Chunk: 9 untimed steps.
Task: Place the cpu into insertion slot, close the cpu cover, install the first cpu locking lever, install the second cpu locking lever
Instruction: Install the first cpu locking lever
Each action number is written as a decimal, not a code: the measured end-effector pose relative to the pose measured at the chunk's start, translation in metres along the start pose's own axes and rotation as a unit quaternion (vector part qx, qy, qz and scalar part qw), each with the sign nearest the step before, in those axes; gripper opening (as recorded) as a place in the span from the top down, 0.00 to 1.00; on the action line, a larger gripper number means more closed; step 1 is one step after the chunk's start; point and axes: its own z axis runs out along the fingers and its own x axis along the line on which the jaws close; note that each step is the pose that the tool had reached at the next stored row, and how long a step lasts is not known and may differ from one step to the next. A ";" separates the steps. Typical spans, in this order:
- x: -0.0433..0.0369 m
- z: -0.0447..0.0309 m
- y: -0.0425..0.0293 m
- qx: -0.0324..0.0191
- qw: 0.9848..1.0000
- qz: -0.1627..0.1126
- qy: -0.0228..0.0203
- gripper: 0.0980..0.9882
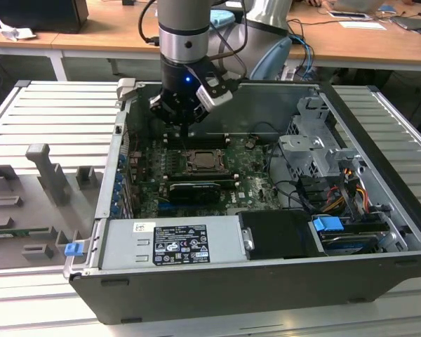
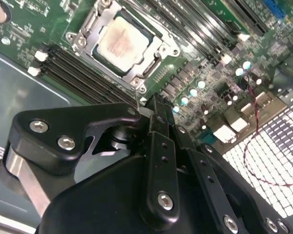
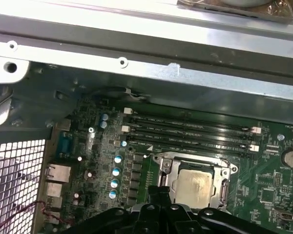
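The claw [image 1: 186,132] hangs near the insertion slot [image 1: 205,163] inside the open computer case [image 1: 266,284].

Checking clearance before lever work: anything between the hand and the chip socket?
Nothing visible. The hand hangs near the memory slots, beside the socket. The chip lies in it, framed by the cover, with open air between.

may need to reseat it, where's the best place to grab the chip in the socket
By two opposite edges, from straight above: the chip lies flat, face up, so only a vertical approach reaches it. The metal frame sits over its rim, so those edges look covered; the frame would probably have to lift first.
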 end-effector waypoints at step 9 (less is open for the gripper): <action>0.0229 0.0033 0.0034 -0.003 1.000 0.015 -0.001 0.99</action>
